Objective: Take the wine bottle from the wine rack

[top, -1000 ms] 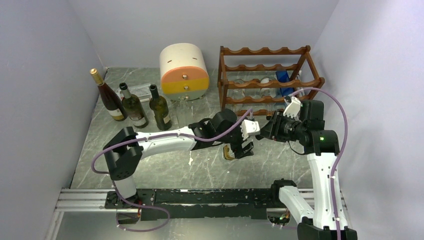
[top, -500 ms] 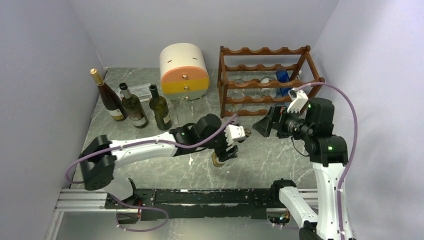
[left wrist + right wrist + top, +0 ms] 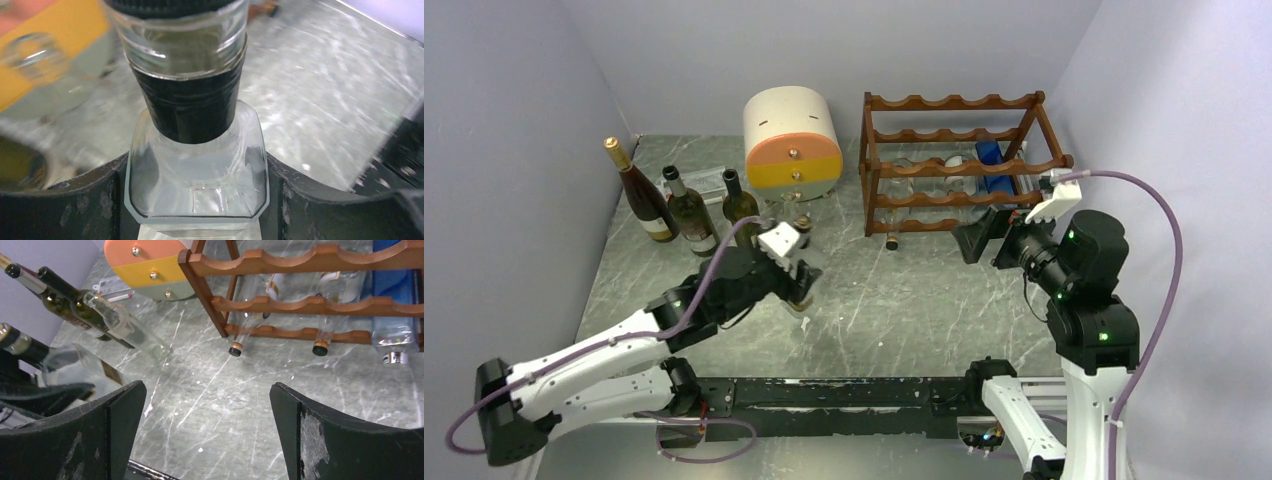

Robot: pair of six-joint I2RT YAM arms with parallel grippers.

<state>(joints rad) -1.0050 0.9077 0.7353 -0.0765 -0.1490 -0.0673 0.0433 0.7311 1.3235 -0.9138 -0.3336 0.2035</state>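
The dark wooden wine rack (image 3: 964, 165) stands at the back right, also in the right wrist view (image 3: 300, 305), with clear bottles and a blue one lying in it. My left gripper (image 3: 796, 272) is left of the table's middle, shut on a clear square-shouldered wine bottle (image 3: 806, 255) with a dark neck. In the left wrist view that bottle (image 3: 195, 175) fills the gap between the fingers (image 3: 320, 200). It shows at the left of the right wrist view (image 3: 70, 362). My right gripper (image 3: 979, 238) hangs open and empty just in front of the rack (image 3: 207, 390).
Three dark bottles (image 3: 689, 210) stand upright at the back left, with another clear one (image 3: 125, 330) beside them. A cream-and-orange drawer unit (image 3: 792, 140) sits left of the rack. Cork ends (image 3: 234, 349) stick out of the rack's lowest tier. Walls close in on both sides.
My right gripper opened and rose. The left gripper closed on the clear bottle and carried it left, toward the standing bottles.
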